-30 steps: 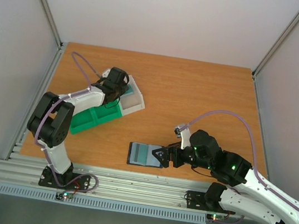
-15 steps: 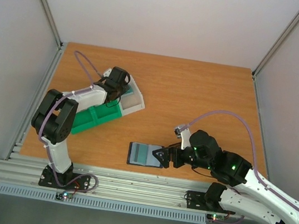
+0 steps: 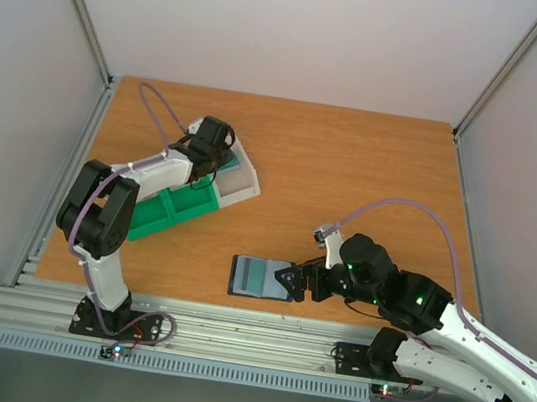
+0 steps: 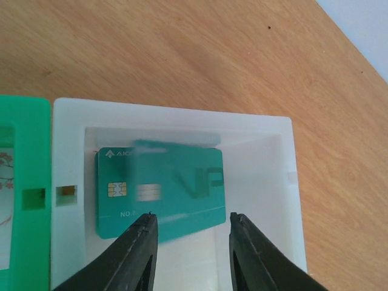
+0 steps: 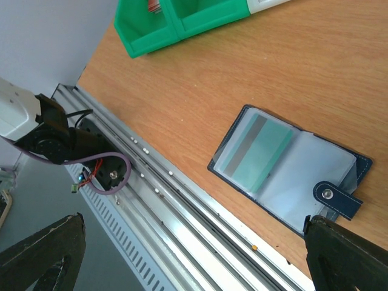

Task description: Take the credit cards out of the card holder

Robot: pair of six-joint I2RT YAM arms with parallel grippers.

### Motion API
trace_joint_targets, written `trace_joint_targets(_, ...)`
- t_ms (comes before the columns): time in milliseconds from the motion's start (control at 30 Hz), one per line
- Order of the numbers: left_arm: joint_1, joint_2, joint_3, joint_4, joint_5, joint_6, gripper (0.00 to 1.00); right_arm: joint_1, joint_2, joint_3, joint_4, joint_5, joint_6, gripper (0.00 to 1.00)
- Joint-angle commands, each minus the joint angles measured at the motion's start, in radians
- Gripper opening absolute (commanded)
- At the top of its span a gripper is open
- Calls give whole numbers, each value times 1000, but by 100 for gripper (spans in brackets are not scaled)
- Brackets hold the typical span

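Note:
The card holder (image 3: 259, 279) lies open on the table near the front edge. In the right wrist view the card holder (image 5: 285, 173) shows a teal credit card (image 5: 257, 154) in its left clear sleeve and a tab clasp (image 5: 336, 199) on its right edge. My right gripper (image 3: 289, 281) is open at the holder's right edge, and one finger (image 5: 345, 254) is well above the clasp. My left gripper (image 4: 191, 236) is open and empty above the tray's white compartment (image 4: 260, 182). Another teal credit card (image 4: 160, 191) lies flat there, its image blurred.
The green-and-white compartment tray (image 3: 179, 203) stands at the back left, and my left gripper (image 3: 212, 145) is over its white end. The metal rail (image 5: 182, 206) runs along the table's front edge, just below the card holder.
My left wrist has shifted slightly over the tray's white end. The right arm and the card holder have not moved.

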Motion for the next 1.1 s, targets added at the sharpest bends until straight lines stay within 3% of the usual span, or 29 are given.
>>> trace_joint_targets(0,4,-47,32,-24,-36,44,38,0,3,34,-9,18,13,98)
trace_joint_targets(567,3,-218,22,-296,101,170,84,0,73,53,-114,108,128,98)
trace_joint_targets(833,4,-355,-89,-423,370,365,85,0,182,52,-67,64,155,98)
trace_joint_targets(933,2,-418,-178,-403,482,388,82,0,242,49,-19,31,157,98)
trace_joint_targets(1067,-4,-527,-295,-347,624,370,77,2,328,41,50,-2,159,90)
